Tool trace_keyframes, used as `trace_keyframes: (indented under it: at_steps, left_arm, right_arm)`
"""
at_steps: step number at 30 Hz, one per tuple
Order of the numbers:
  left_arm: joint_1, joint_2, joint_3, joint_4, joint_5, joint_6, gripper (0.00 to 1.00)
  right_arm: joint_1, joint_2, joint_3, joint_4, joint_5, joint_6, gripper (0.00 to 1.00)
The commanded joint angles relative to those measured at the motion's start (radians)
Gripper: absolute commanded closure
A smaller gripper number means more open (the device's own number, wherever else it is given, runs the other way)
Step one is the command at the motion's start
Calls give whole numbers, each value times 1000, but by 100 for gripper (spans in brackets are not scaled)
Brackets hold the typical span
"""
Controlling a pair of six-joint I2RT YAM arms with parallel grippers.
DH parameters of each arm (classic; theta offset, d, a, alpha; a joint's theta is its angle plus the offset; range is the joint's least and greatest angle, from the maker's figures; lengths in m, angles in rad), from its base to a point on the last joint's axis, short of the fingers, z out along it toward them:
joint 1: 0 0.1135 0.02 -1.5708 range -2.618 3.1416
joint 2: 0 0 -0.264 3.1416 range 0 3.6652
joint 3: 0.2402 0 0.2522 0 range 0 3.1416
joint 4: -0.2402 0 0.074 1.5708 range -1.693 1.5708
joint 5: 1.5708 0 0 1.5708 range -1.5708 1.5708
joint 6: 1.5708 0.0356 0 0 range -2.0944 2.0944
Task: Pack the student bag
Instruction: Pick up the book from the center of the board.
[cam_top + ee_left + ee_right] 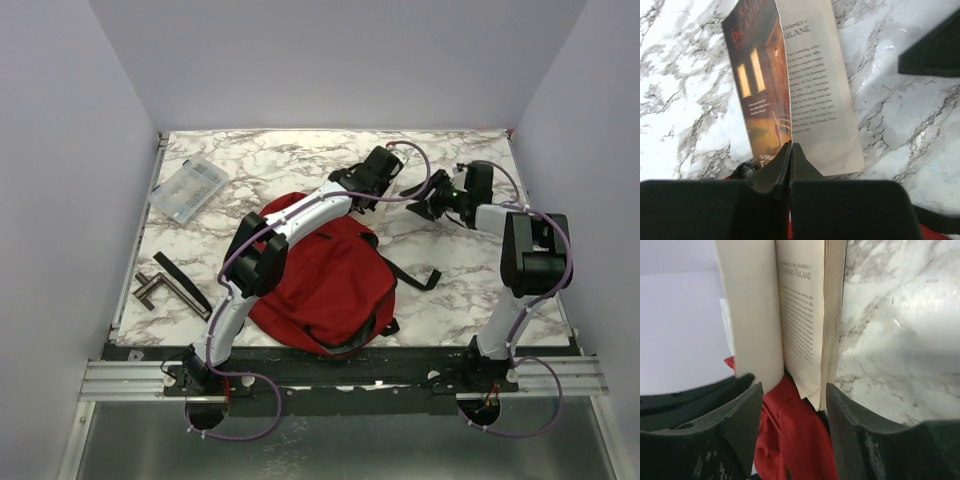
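Shut tight with the left claw point(790, 150), pinching only the front cover of the paperback book point(815, 90) at its near edge, cover splayed away from the pages beyond the tips. Standing open with the right claw point(794, 387), jaws short of the book, nothing between them. Probably a handover between the two.

Risks from here:
- Holding by one thin cover could crease or tear it, or let the page block swing down and fan wider.
- Could snag a splayed book on the mouth of the student bag point(790, 440) instead of sliding in.
- Could clip the pages if the right claw comes in askew.

Just beneath the left claw: red fabric of that bag, at its far edge. Cannot tell whether the zipper is open.

Beyond the tips and out to the right claw's side: bare marble table point(900, 125), fair room to retreat. Well apart on the left claw's side: clear case point(188, 188) and dark flat pieces point(170, 285). Past everything, wall along the table's far edge, limiting forward reach.
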Motion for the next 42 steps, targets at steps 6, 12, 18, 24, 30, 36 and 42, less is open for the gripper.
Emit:
trace_keyframes:
  at_steps: [6,12,18,24,30,36,42]
  left_arm:
    - [3,-114,96,-73,109,-17,100]
    - [3,-105,115,-89,201,-76,100]
    - [2,-73,111,-97,328,-140,100]
    - [1,-41,112,-97,433,-234,100]
    - [0,-48,84,-97,442,-247,100]
    - [-1,-26,90,-97,468,-260,100]
    - [-5,-13,88,-97,485,-244,100]
  right_arm:
    - [15,20,-239,418,-181,81,40]
    - [16,-34,-302,266,-52,15,37]
    - [15,-198,-311,-104,179,-160,31]
    - [15,-160,-444,157,34,16,32]
    - [15,-134,-483,253,36,72,33]
    - [15,-89,-540,555,-4,310,57]
    - [15,-120,-522,568,38,379,100]
